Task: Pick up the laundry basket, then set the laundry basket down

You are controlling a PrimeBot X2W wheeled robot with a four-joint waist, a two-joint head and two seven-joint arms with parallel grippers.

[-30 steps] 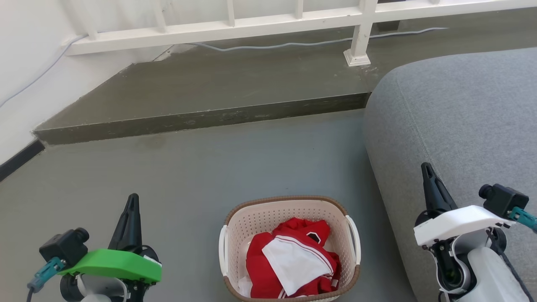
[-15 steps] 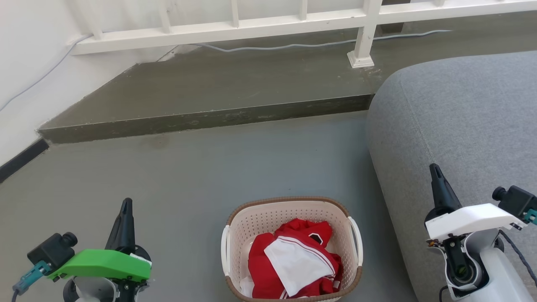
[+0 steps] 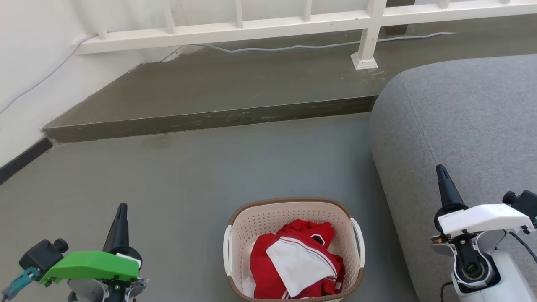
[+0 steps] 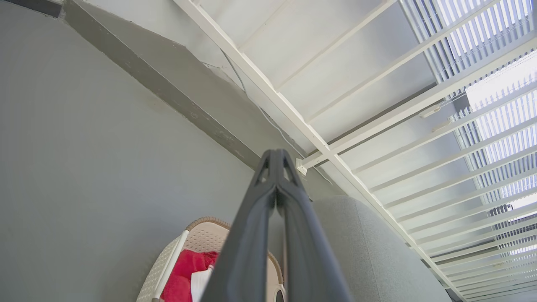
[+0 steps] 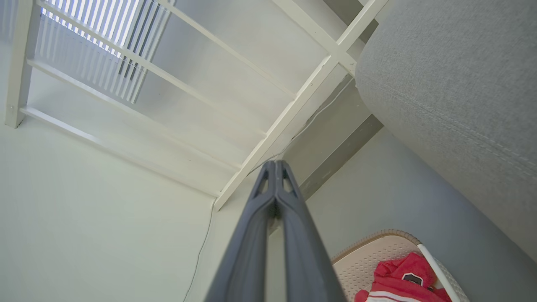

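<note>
The laundry basket (image 3: pixel 260 222) stands on the grey floor at the bottom middle of the head view, cream with a brown rim and white side handles, holding red and white clothes. My left gripper (image 3: pixel 121 208) is at the lower left, well apart from the basket, fingers pressed together and holding nothing. My right gripper (image 3: pixel 440 169) rises at the lower right in front of the grey sofa, also shut and empty. The left wrist view has the basket (image 4: pixel 197 235) low beside its shut gripper (image 4: pixel 275 154). In the right wrist view the basket (image 5: pixel 369 260) lies at the bottom right, near that shut gripper (image 5: pixel 275 164).
A grey sofa (image 3: pixel 461 126) fills the right side, close to the basket. A raised concrete step (image 3: pixel 209 117) crosses the floor ahead, with a white railing (image 3: pixel 260 29) and a cable behind it. A white wall (image 3: pixel 25 75) stands at the left.
The head camera has shifted a little, so the whole scene has slid right and down. Both grippers sit lower and further outward in the view. The basket stays on the floor.
</note>
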